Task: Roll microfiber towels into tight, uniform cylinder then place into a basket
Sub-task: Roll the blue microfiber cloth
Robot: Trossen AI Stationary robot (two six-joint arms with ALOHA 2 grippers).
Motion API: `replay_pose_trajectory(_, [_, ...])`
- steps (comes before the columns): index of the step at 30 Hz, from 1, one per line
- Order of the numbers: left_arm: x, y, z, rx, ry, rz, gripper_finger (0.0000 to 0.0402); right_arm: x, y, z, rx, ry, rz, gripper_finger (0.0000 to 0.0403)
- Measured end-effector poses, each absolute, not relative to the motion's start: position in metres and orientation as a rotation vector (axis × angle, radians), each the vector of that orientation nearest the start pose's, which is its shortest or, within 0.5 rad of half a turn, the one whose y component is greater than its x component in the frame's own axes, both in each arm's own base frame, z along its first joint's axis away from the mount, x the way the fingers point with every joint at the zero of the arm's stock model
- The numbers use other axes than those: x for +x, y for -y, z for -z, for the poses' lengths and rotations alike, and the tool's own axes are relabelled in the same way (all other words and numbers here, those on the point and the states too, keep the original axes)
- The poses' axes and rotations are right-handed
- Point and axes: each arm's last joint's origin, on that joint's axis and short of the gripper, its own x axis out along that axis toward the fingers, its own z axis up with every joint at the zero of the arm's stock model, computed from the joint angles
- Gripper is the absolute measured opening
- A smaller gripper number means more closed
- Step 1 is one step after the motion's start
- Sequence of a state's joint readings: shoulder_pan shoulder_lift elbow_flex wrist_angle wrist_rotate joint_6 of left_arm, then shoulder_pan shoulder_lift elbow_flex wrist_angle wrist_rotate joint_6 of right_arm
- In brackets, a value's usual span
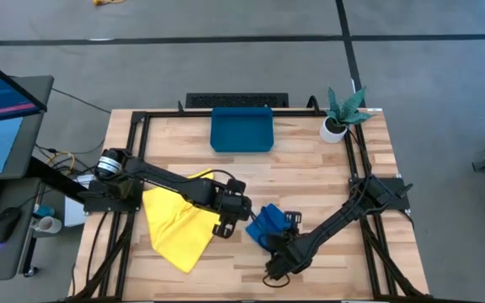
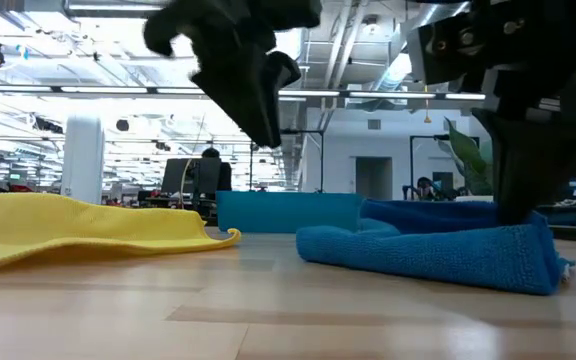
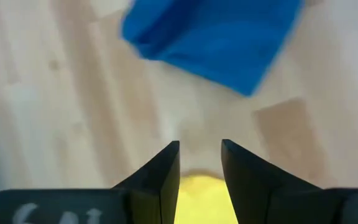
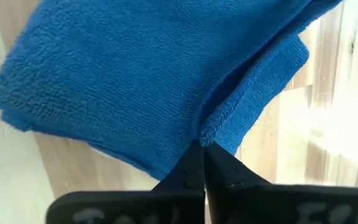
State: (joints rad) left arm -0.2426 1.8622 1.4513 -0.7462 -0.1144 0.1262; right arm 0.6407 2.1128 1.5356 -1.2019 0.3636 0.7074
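Neither towel is rolled yet, and the basket (image 1: pixel 242 130) at the far tabletop edge is empty. The right gripper (image 4: pixel 199 163) pinches a corner of the folded blue towel (image 1: pixel 269 222) near centre. The left gripper (image 3: pixel 200 163), part-open and empty, hovers between it and the yellow towel (image 1: pixel 178 220), which lies spread at left.

Tray (image 1: pixel 242 131) at table's (image 1: pixel 310 181) far edge, centre; plant pot (image 1: pixel 334 128) right of it. Two towels near the front: one (image 1: pixel 178 220) spread left, other (image 1: pixel 268 222) bunched just right of centre, well apart from tray.
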Motion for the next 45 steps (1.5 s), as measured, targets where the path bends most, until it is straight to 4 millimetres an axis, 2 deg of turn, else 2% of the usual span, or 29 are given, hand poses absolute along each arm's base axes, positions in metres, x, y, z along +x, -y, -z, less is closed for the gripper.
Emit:
replay_pose_trajectory(11, [0.362,0.104,-0.22,0.304,-1.144,0.257,0.0112,0.304,-0.217,-0.155,-0.314,-1.491,0.342,0.0133])
replay_pose_trajectory(16, [0.358,0.106,-0.22,0.286,-1.16,0.248,0.0112,0.3,-0.214,-0.16,-0.328,-1.528,0.394,0.017])
replay_pose_trajectory(20, [0.356,0.11,-0.221,0.292,-1.157,0.258,0.0112,0.297,-0.213,-0.169,-0.342,-1.544,0.408,0.0177])
replay_pose_trajectory(24, [0.35,0.112,-0.205,0.294,-1.163,0.264,0.0112,0.292,-0.214,-0.189,-0.322,-1.49,0.383,0.0172])
replay_pose_trajectory(30, [0.338,0.114,-0.172,0.256,-1.135,0.251,0.0112,0.277,-0.213,-0.232,-0.317,-1.311,0.357,0.0158])
replay_pose_trajectory(34, [0.327,0.117,-0.167,0.224,-1.009,0.266,0.0112,0.268,-0.211,-0.252,-0.289,-1.176,0.33,0.0151])
replay_pose_trajectory(37, [0.322,0.12,-0.172,0.234,-0.818,0.304,0.0112,0.265,-0.208,-0.249,-0.246,-1.08,0.276,0.0148])
replay_pose_trajectory(40, [0.321,0.12,-0.176,0.237,-0.646,0.319,0.0112,0.263,-0.203,-0.236,-0.212,-1.015,0.228,0.0148])
replay_pose_trajectory(45, [0.324,0.114,-0.169,0.231,-0.583,0.303,0.0112,0.268,-0.189,-0.21,-0.173,-0.95,0.21,0.0147])
